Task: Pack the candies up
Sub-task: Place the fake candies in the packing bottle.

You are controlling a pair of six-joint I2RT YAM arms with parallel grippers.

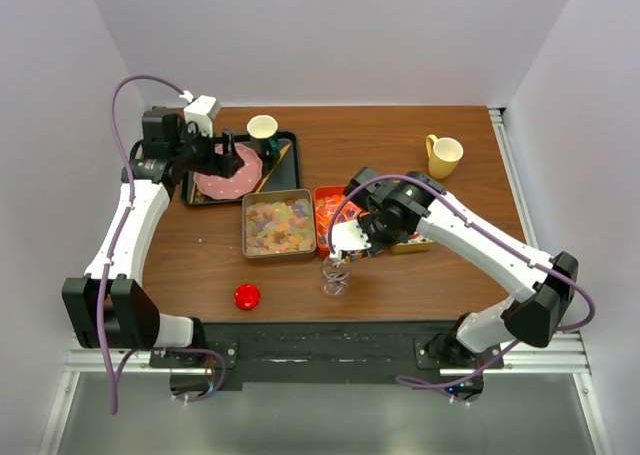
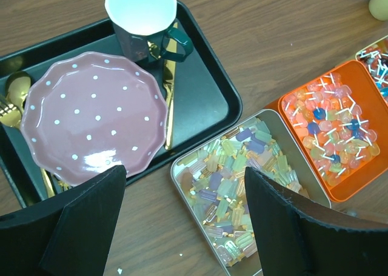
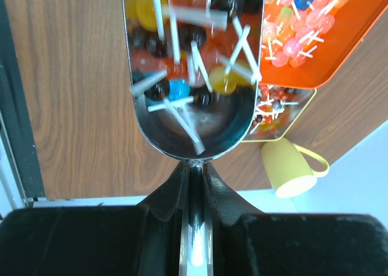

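My right gripper [image 3: 194, 174] is shut on the handle of a metal scoop [image 3: 194, 127]. The scoop holds colourful lollipop candies [image 3: 182, 51] with white sticks. In the top view the right gripper [image 1: 350, 243] hangs just above a small clear jar [image 1: 336, 275] on the table. More lollipop candies fill the orange tray [image 1: 322, 193] behind it. Pastel candies [image 2: 242, 173] lie in a silver tin [image 1: 278, 225]. My left gripper [image 2: 185, 227] is open, high over the pink dotted plate, with nothing between its fingers.
A black tray [image 1: 285, 178] at the back left carries a pink dotted plate [image 1: 228, 173], a cup [image 1: 262, 127] and gold cutlery. A yellow mug [image 1: 443, 156] stands at the back right. A small round red disc [image 1: 246, 296] lies near the front edge.
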